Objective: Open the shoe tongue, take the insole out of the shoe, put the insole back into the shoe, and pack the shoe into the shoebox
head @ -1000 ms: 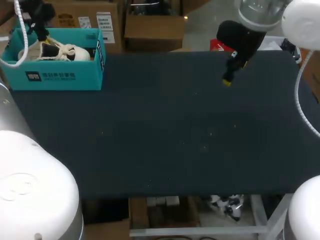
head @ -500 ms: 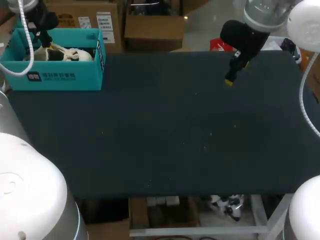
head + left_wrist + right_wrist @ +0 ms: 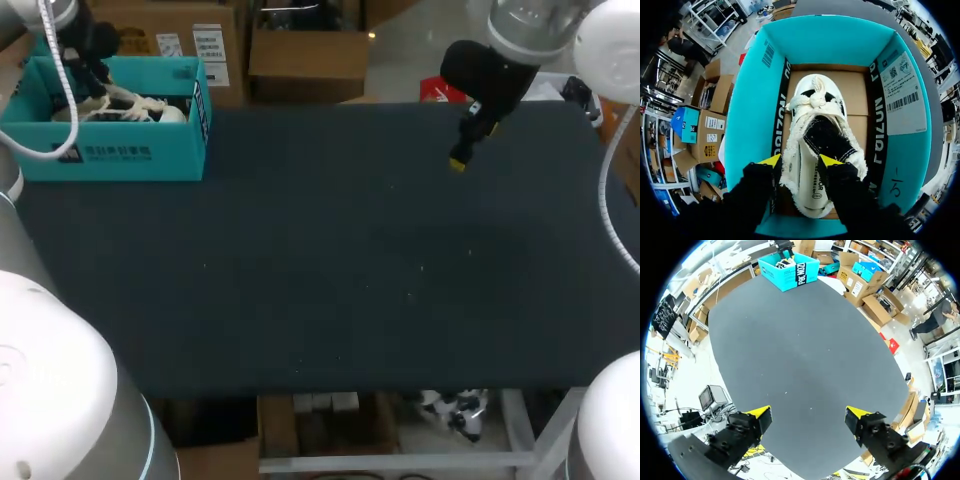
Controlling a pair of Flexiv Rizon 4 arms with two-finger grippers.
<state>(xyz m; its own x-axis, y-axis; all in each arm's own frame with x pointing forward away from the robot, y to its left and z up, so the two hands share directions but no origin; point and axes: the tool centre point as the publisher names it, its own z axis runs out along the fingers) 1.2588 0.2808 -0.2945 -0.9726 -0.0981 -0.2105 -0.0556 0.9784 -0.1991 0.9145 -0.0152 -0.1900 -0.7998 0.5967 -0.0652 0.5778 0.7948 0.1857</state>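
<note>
A white fleecy shoe (image 3: pixel 816 107) with a black tongue lies flat on the floor of the teal shoebox (image 3: pixel 752 105), toe pointing away from my left gripper (image 3: pixel 800 161). That gripper hangs open above the heel, one yellow tip on each side of the shoe's collar. The pale insole (image 3: pixel 810 182) shows inside the heel. From the head view the shoebox (image 3: pixel 110 152) stands at the table's far left corner, with the shoe (image 3: pixel 130 105) in it and my left gripper (image 3: pixel 88 72) over it. My right gripper (image 3: pixel 458 160) hangs open and empty above the far right of the table.
The dark table mat (image 3: pixel 330 260) spreads from the box to the right edge. In the right wrist view the shoebox (image 3: pixel 789 270) sits far ahead of my right gripper (image 3: pixel 808 415), across the mat (image 3: pixel 805 350).
My left gripper has gone from shut to open over the shoe's heel, and the shoe now rests in the box. The right arm shifted slightly, then held still.
</note>
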